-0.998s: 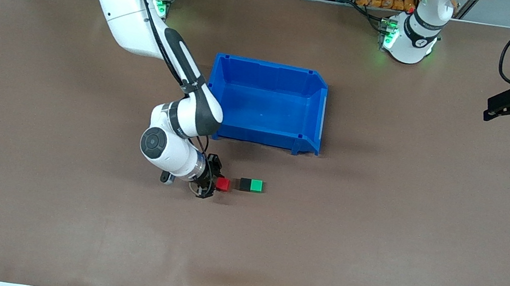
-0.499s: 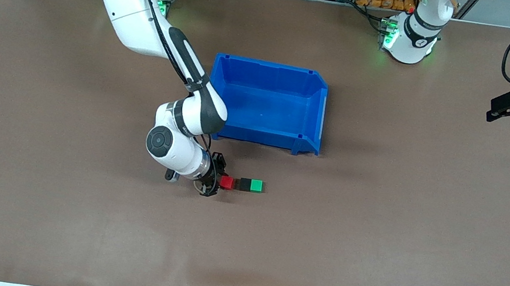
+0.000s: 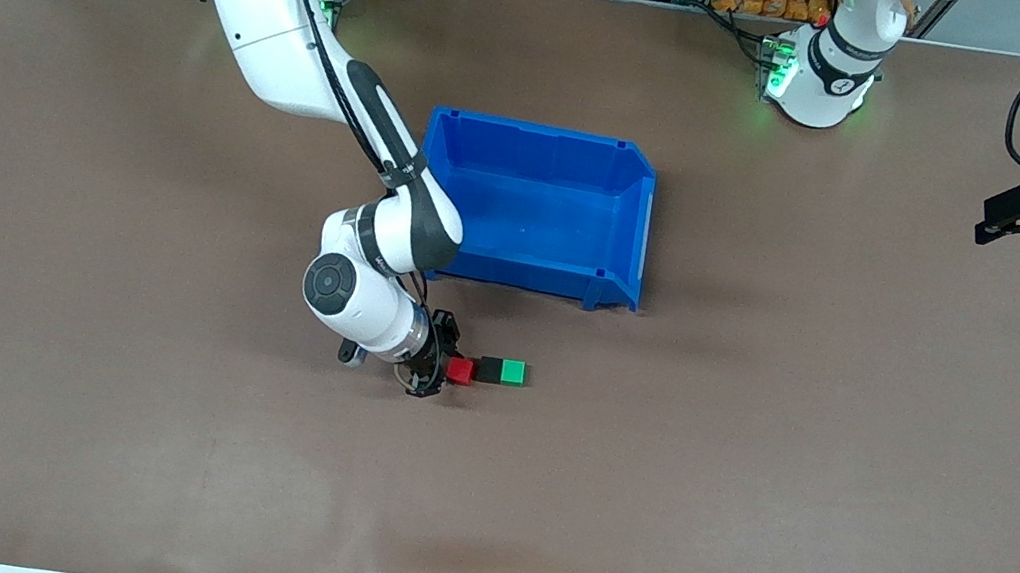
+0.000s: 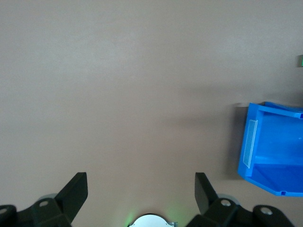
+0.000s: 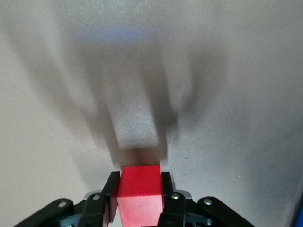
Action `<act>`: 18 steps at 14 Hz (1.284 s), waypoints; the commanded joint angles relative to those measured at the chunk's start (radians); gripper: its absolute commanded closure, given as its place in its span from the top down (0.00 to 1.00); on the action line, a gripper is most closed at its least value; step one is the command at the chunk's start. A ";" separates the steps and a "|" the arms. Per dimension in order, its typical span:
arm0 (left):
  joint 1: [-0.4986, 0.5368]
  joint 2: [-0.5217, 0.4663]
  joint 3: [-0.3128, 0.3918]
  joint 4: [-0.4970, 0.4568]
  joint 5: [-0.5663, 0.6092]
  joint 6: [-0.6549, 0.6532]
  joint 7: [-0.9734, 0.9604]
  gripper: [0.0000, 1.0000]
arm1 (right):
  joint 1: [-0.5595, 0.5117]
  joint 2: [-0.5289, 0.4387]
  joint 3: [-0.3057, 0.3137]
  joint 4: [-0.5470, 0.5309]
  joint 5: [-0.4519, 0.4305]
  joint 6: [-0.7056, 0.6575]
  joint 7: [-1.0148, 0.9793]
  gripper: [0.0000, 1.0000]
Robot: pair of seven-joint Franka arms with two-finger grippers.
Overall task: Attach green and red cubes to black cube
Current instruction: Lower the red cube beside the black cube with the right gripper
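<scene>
From the front I see my right gripper (image 3: 440,369) low at the table, closed on the red cube (image 3: 459,371), which touches the black cube (image 3: 489,369); the green cube (image 3: 512,371) sits against the black one toward the left arm's end. The right wrist view shows both fingers (image 5: 113,195) pressed to the red cube (image 5: 140,195). The blue bin (image 3: 631,234) lies farther from the camera. My left gripper (image 3: 1006,214) waits, spread open (image 4: 141,194), over bare table.
</scene>
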 commanded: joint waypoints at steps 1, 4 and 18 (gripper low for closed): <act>0.008 -0.015 -0.004 -0.004 -0.008 -0.015 0.003 1.00 | 0.016 0.021 -0.009 0.036 0.012 0.002 0.020 0.00; 0.008 -0.018 -0.003 -0.006 -0.008 -0.018 0.004 1.00 | 0.018 0.021 -0.009 0.036 0.011 0.002 0.033 0.00; 0.008 -0.016 -0.006 -0.009 -0.008 -0.028 0.006 1.00 | 0.029 0.021 -0.012 0.039 0.004 0.000 0.030 0.54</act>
